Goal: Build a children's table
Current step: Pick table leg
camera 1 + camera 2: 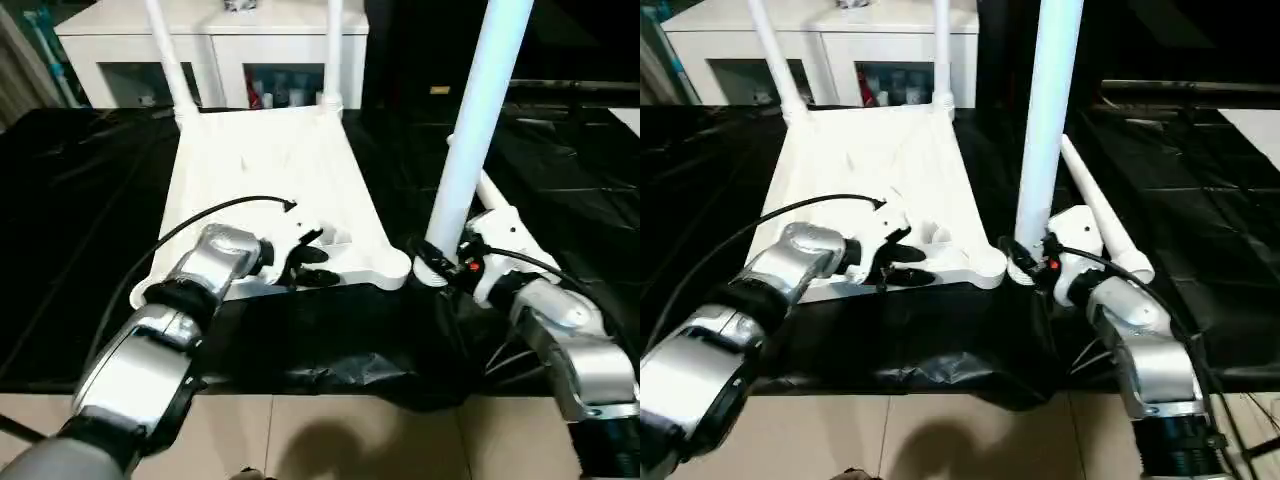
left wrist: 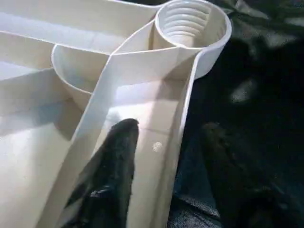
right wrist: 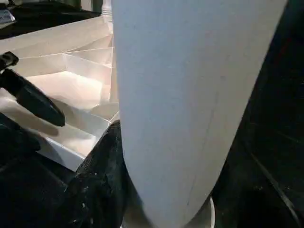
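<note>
The children's table top (image 1: 270, 170) lies upside down on black cloth, ribs facing up. Two white legs (image 1: 165, 60) (image 1: 333, 50) stand in its far corners. My left gripper (image 1: 310, 262) is open astride the near rim, one finger (image 2: 118, 161) inside the ribbed tray and the other outside over the cloth. Close by, the near right corner socket (image 2: 190, 21) is empty, its thread showing. My right gripper (image 1: 440, 265) is shut on a third leg (image 1: 480, 120), held upright just right of that socket. A fourth leg (image 1: 1100, 215) lies on the cloth behind my right gripper.
A white cabinet (image 1: 250, 50) with glass doors stands right behind the table top. The black cloth (image 1: 80, 220) covers the work surface and hangs over its near edge above a tiled floor (image 1: 330, 430). A black cable (image 1: 200, 220) loops over my left forearm.
</note>
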Robot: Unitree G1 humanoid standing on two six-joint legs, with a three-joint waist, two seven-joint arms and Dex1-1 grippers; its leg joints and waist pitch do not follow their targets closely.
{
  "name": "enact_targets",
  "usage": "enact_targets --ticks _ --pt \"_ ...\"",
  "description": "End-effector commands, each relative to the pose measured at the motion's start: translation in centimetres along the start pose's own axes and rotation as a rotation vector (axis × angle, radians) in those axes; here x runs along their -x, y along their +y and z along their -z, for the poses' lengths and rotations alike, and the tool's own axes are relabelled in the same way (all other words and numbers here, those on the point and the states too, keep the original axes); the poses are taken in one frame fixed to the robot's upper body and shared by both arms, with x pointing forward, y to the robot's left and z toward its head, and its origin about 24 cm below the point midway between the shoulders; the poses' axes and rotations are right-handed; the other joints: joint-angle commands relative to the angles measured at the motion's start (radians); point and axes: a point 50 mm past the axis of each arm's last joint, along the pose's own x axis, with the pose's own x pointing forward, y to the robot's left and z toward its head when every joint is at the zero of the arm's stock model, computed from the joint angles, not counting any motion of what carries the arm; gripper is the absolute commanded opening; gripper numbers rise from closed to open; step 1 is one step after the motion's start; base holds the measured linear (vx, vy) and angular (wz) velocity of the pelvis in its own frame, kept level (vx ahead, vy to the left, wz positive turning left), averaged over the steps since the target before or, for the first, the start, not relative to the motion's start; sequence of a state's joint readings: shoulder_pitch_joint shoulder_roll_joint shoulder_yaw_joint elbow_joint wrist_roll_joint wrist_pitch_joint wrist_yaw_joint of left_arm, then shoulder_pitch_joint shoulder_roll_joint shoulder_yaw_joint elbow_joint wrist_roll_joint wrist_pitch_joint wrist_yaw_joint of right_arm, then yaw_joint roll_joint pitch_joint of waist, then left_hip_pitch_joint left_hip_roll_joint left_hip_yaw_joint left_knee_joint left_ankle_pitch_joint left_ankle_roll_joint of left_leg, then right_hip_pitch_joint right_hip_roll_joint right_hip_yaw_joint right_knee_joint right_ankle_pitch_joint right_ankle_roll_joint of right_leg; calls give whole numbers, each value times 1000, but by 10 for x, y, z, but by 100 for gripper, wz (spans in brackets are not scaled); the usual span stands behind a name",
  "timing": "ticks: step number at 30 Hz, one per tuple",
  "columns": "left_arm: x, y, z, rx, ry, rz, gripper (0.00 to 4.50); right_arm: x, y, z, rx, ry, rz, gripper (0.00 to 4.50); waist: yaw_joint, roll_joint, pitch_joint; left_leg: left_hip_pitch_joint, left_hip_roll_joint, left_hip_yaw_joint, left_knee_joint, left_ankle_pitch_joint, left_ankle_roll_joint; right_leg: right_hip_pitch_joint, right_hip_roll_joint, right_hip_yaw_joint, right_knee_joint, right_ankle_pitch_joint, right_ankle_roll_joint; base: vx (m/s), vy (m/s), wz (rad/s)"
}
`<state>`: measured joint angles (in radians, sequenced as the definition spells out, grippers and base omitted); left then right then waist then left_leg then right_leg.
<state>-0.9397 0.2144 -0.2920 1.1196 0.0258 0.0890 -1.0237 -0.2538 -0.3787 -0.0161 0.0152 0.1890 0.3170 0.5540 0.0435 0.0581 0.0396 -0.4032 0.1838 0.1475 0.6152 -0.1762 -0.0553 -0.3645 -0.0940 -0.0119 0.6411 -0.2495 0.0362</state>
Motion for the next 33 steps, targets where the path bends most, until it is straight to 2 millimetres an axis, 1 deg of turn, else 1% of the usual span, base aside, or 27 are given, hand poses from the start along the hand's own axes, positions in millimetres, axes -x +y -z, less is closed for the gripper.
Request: enact_targets --ticks 1,2,3,4,5,6,7,8,9,10,11,12,13,16,17,18,19,20,21,22,23,25,27,28,29,31,33 --pt "-2 0 -4 -29 19 4 203 3 -5 -6 30 -17 14 188 1 18 -72 28 16 1 -62 -102 68 50 -30 9 -63 227 -317 0 0 0" --pt "-3 0 -4 -29 20 6 203 3 -5 -6 32 -17 16 188 -3 5 -70 27 15 4 -63 -109 71 50 -27 9 -71 227 -314 0 0 0" --pt "-3 0 -4 -29 20 6 182 4 -5 -6 33 -17 16 188 -2 1 -72 25 14 3 -62 -100 74 54 -27 9 -67 236 -316 0 0 0" --pt "-5 -2 -4 -32 25 15 177 5 -5 -6 36 -16 19 188 -3 10 -70 24 13 5 -61 -101 79 52 -28 9 -71 228 -314 0 0 0" --pt "-6 -2 -4 -34 27 17 174 5 -6 -6 37 -16 21 188 -3 20 -71 25 14 3 -60 -101 79 53 -29 8 -68 224 -315 0 0 0" --pt "-7 -3 -4 -37 31 19 171 6 -6 -6 38 -15 24 188 -5 15 -71 23 13 4 -60 -100 83 54 -29 9 -70 219 -315 0 0 0" --pt "-8 -3 -4 -44 39 24 164 7 -6 -6 42 -13 27 188 -4 29 -71 23 13 3 -60 -99 85 52 -30 8 -69 209 -314 0 0 0" --pt "-9 -4 -3 -50 47 22 147 7 -6 -6 43 -13 32 188 -7 34 -71 24 14 3 -60 -102 85 51 -30 7 -72 205 -312 0 0 0" --pt "-9 -4 -3 -51 50 22 136 7 -6 -6 44 -14 34 188 -11 27 -71 22 13 2 -60 -102 82 55 -27 7 -72 210 -310 0 0 0" --pt "-10 -4 -3 -58 60 21 132 8 -6 -6 44 -15 36 188 -12 26 -72 21 12 3 -59 -95 86 55 -27 7 -72 215 -309 0 0 0" --pt "-10 -3 -3 -59 63 19 132 8 -5 -6 45 -16 36 188 -11 47 -72 23 12 1 -58 -96 86 53 -29 6 -70 211 -309 0 0 0" --pt "-10 -3 -3 -61 66 17 129 8 -5 -6 47 -16 36 188 -15 39 -71 22 12 2 -58 -98 89 54 -27 6 -72 209 -307 0 0 0" --pt "-10 -3 -4 -62 67 17 120 9 -5 -7 48 -17 40 188 -15 42 -71 21 11 2 -58 -96 91 54 -28 6 -73 202 -307 0 0 0" --pt "-10 -3 -3 -61 72 16 91 9 -6 -7 50 -18 46 188 -17 44 -69 21 11 4 -59 -100 97 52 -27 6 -77 171 -305 0 0 0" --pt "-10 -3 -3 -61 74 13 75 10 -6 -7 50 -18 46 188 -17 45 -69 21 11 4 -59 -99 98 52 -27 5 -77 167 -304 0 0 0" --pt "-9 -2 -2 -59 74 6 75 10 -6 -7 51 -19 46 188 -18 46 -70 20 11 4 -59 -96 101 52 -27 6 -77 163 -302 0 0 0" --pt "-9 -2 -2 -58 74 2 62 10 -6 -8 52 -19 46 188 -19 42 -71 20 12 4 -59 -91 105 51 -27 6 -78 163 -301 0 0 0" --pt "-8 -1 -1 -53 71 3 52 10 -6 -8 53 -18 45 188 -18 42 -71 20 12 4 -59 -88 107 51 -27 6 -78 165 -302 0 0 0" --pt "-7 -1 -1 -50 71 4 46 10 -6 -8 56 -18 43 188 -18 44 -71 20 13 4 -59 -83 111 50 -27 5 -77 166 -302 0 0 0" --pt "-6 -1 1 -47 74 9 39 10 -7 -8 57 -17 41 188 -18 40 -71 20 13 4 -60 -82 115 49 -27 5 -78 165 -302 0 0 0" --pt "-6 -1 3 -42 79 15 23 10 -7 -8 59 -16 40 188 -17 40 -72 20 13 4 -59 -78 117 50 -28 5 -77 167 -303 0 0 0" --pt "-4 -1 6 -38 89 21 14 9 -8 -9 62 -17 35 188 -17 38 -75 17 13 4 -57 -42 131 52 -28 5 -72 206 -304 0 0 0" --pt "-4 -1 9 -37 99 21 9 8 -8 -10 64 -19 30 188 -17 40 -76 17 13 4 -54 -14 146 51 -27 4 -69 243 -303 0 0 0" --pt "-3 -1 12 -37 110 23 3 6 -8 -11 62 -22 27 188 -18 24 -76 15 12 6 -53 -8 155 51 -27 4 -70 259 -303 0 0 0" --pt "-2 -1 15 -39 122 24 1 5 -8 -12 56 -27 21 188 -16 30 -76 15 12 6 -53 -6 157 51 -29 4 -67 257 -305 0 0 0" --pt "1 -2 24 -46 161 42 1 0 -6 -15 40 -38 -3 188 -18 33 -74 15 13 6 -54 -13 165 50 -30 3 -69 233 -306 0 0 0" --pt "4 -3 30 -57 188 64 1 -4 -4 -19 3 -61 -32 188 -24 34 -71 14 13 7 -57 -28 163 50 -30 2 -72 209 -307 0 0 0"
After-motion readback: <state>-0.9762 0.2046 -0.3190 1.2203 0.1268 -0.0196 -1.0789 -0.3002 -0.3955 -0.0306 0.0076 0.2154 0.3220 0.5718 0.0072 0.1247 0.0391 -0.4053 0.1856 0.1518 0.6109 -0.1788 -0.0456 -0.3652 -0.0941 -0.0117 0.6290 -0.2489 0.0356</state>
